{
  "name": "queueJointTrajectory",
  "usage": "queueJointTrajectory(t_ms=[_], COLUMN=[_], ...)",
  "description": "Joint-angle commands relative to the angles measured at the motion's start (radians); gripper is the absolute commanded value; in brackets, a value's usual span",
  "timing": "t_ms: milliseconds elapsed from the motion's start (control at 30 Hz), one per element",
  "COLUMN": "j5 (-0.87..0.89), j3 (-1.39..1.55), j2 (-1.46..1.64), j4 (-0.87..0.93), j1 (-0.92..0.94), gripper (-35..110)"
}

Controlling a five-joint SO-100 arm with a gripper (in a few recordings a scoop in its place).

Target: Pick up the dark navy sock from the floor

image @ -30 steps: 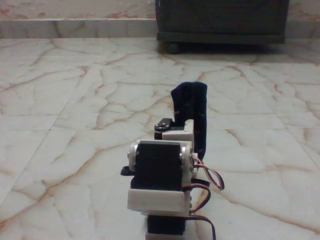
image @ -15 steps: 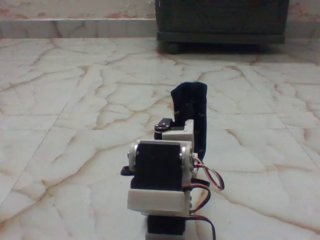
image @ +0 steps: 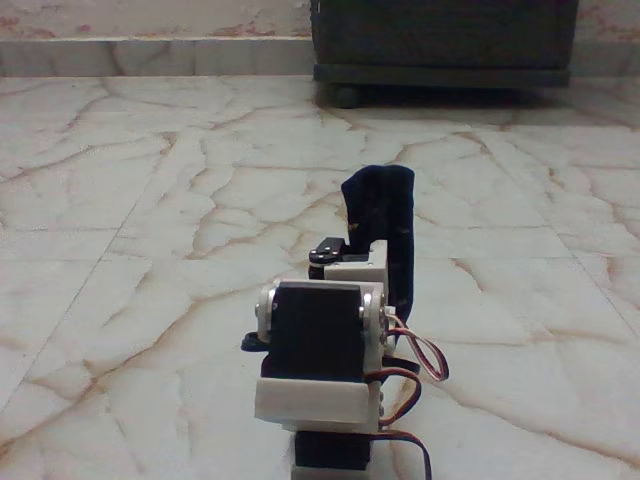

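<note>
- The dark navy sock (image: 385, 225) is seen in the fixed view raised above the floor (image: 150, 250), standing up just beyond the arm (image: 320, 340) and draping down along the arm's right side in the picture.
- The sock's upper end is folded over at the top; its lower part runs behind the white bracket and out of sight.
- The jaws are hidden behind the arm's own black servo block and white parts, so how far they are parted cannot be told, nor whether the sock is pinched between them.
- The sock touches or lies just beside the arm's upper white piece.
- A dark wooden cabinet (image: 445, 45) with a round foot is seen well apart at the far wall.
- Red, white and black wires (image: 415, 365) loop out at the arm's right.
</note>
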Motion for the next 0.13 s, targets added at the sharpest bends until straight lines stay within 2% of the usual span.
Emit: queueJointTrajectory(t_ms=[0, 100], j5=[0.0, 0.002], j3=[-0.002, -0.002], j2=[0.028, 0.028], j4=[0.003, 0.005], j1=[0.003, 0.003], gripper=[0, 0])
